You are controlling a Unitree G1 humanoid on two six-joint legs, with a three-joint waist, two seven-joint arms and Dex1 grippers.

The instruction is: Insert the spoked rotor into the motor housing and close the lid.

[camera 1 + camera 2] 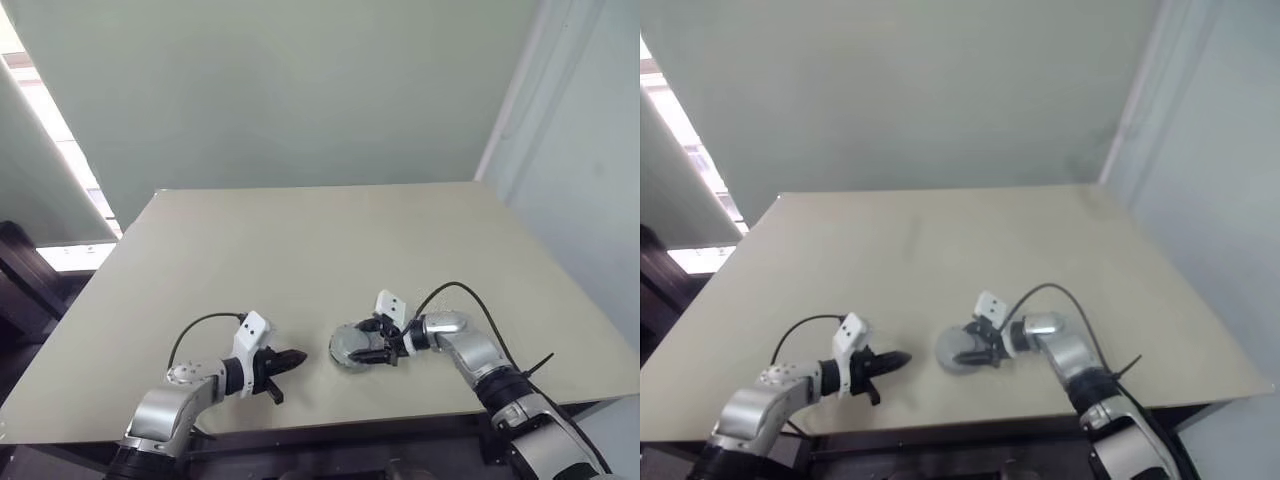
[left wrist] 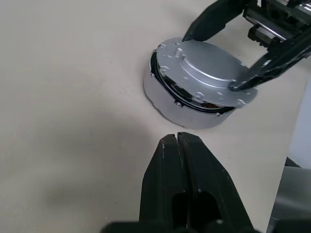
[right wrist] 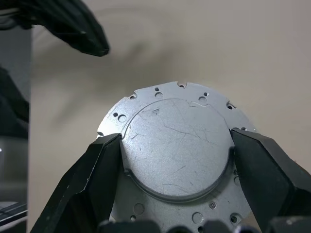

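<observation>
Left end effector (image 1: 283, 368): nearest item, at the near edge of the surface (image 1: 300, 250), black fingers clenched together on nothing, pointing toward the motor housing (image 2: 165, 99), which lies just beside it to its right, apart from it. Motor housing: short silvery drum, resting flat on the surface, its round axis upright. Lid (image 3: 176, 153): grey disc with small holes round its flange, lying on top of the housing; in the left wrist view a dark gap with a glimpse of copper shows along one side, so it appears not fully seated. Spoked rotor: presumably already inside; cannot tell. Right end effector (image 1: 372, 345): reaches in from the right, fingers (image 3: 90, 174) spread either side of the lid's raised centre, touching or almost touching its edge; the nearer arm for pressing the lid home, judged the remaining step. Surface: plain beige, otherwise bare. Room: pale green wall behind, a bright strip at far left.
</observation>
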